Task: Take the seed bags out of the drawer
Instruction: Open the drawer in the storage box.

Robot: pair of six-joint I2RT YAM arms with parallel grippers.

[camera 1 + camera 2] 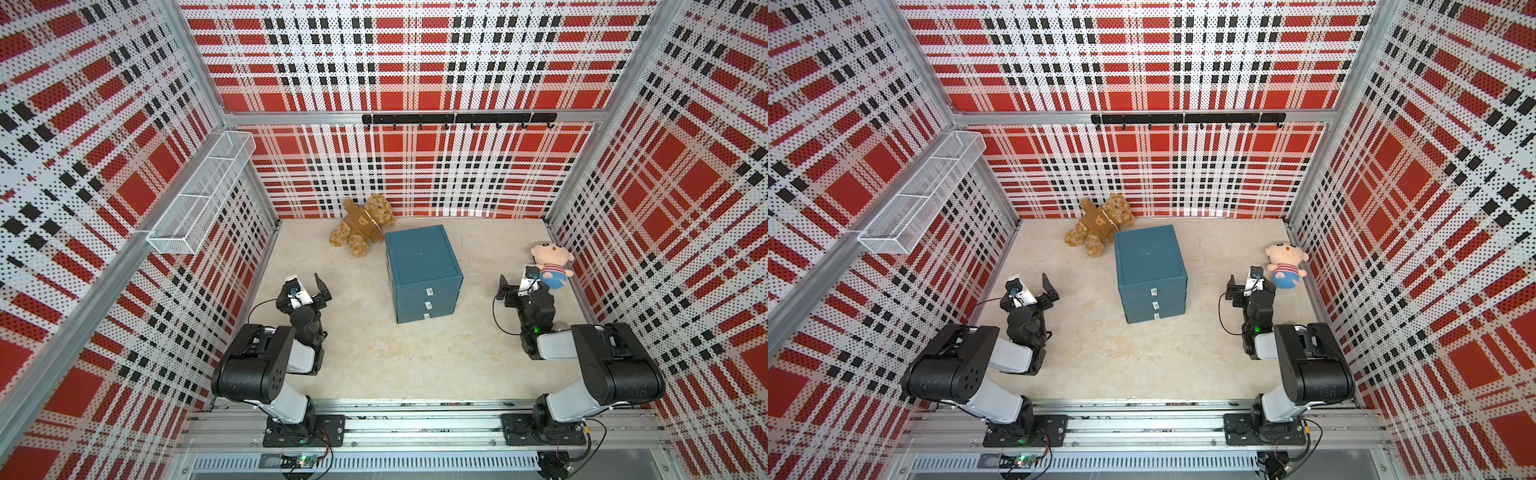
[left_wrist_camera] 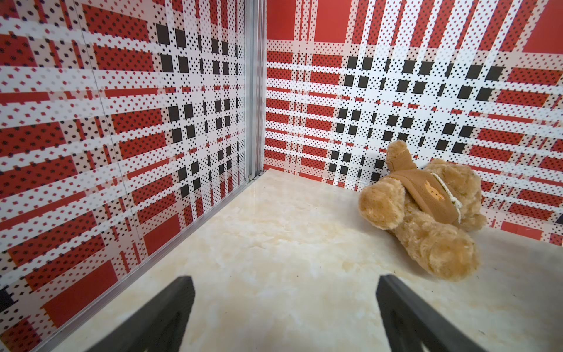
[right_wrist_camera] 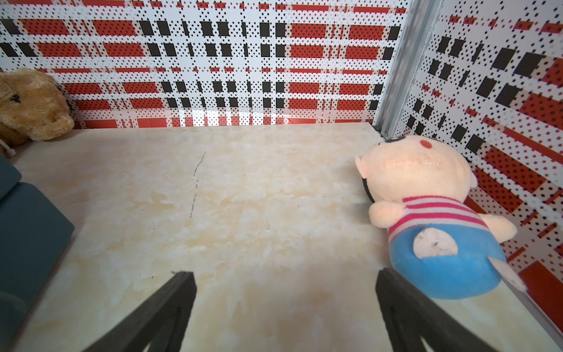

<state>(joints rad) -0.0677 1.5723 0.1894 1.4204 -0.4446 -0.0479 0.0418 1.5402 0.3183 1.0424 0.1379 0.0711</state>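
None of the seed bags can be seen in any view. The blue cabinet [image 1: 422,262] stands near the middle of the table [image 1: 395,357], and all three of its drawers [image 1: 444,293] sit flush and closed, so whatever they hold is hidden. Only the narrow fronts, each with a small white pull, show in both top views, foreshortened and too small to read any detail. The left gripper [image 2: 283,279] hovers low over bare table, well apart from the cabinet, released and holding nothing. Its wrist view shows only the two dark finger ends, wide apart and cut off by the picture's edge. From above, one of its fingers is partly covered by the wrist camera. The right gripper [image 3: 283,272] is likewise spread wide and empty on the other side of the cabinet, its fingers also cropped in its wrist view. There a sliver of the cabinet's side shows at the edge, with no drawer front visible. A brown teddy bear [image 1: 361,224] lies against the back wall just beside the cabinet's rear corner. The right wrist view catches only part of its head. A plush doll [image 1: 550,264] in a striped shirt lies by the side wall, its lower half partly hidden behind the right arm's wrist from above. A white wire basket [image 1: 199,191] hangs on the other side wall. It is open to view from above, and nothing lies inside.
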